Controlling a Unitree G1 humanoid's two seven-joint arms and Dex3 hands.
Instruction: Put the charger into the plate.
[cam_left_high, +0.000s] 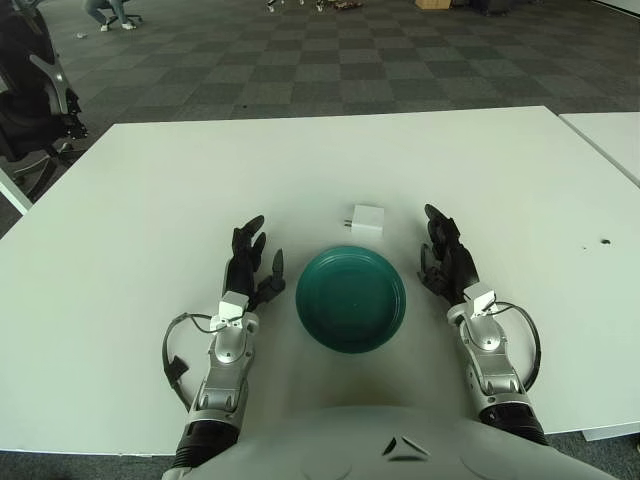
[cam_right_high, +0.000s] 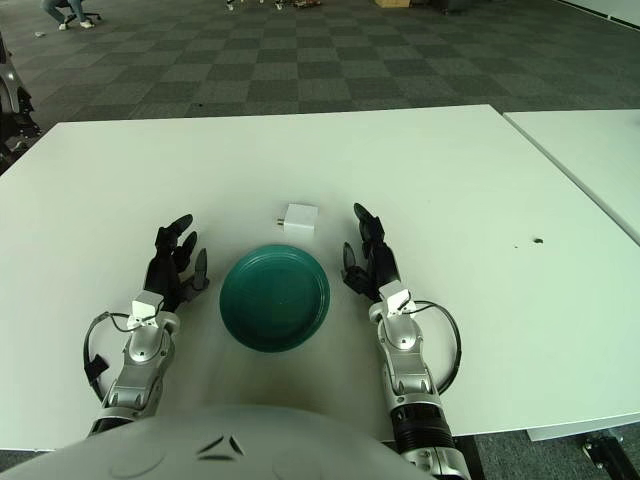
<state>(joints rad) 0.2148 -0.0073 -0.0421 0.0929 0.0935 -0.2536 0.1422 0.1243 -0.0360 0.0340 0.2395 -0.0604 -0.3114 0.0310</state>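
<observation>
- Charger (cam_left_high: 368, 221), a small white block with its prongs pointing to my left, lies flat on the white table (cam_left_high: 150, 200), just beyond the far rim of the plate and apart from it; nothing holds it.
- My right hand (cam_left_high: 446, 262) has its dark fingers (cam_left_high: 438, 222) extended and loosely spread, gripping nothing. It shows just right of the plate, with its fingertips near the charger but not touching it.
- My left hand (cam_left_high: 248, 265) also has its fingers spread and empty. It shows just left of the plate and is idle.
- Plate (cam_left_high: 351, 299) is a round, dark green dish with nothing in it, sitting between my two hands near my edge of the table.
- I judge the task not yet started: the charger still has to be grasped, lifted over the rim and set down inside.
- Risks as I see them: the charger is small and low, so fingers coming in too flat could push it away across the smooth table instead of closing on it.
- A loose pinch could let it twist or drop short of the plate.
- Reaching carelessly could also knock the plate's rim and slide the plate.
- Beyond the table is a dark checked carpet (cam_left_high: 330, 60).
</observation>
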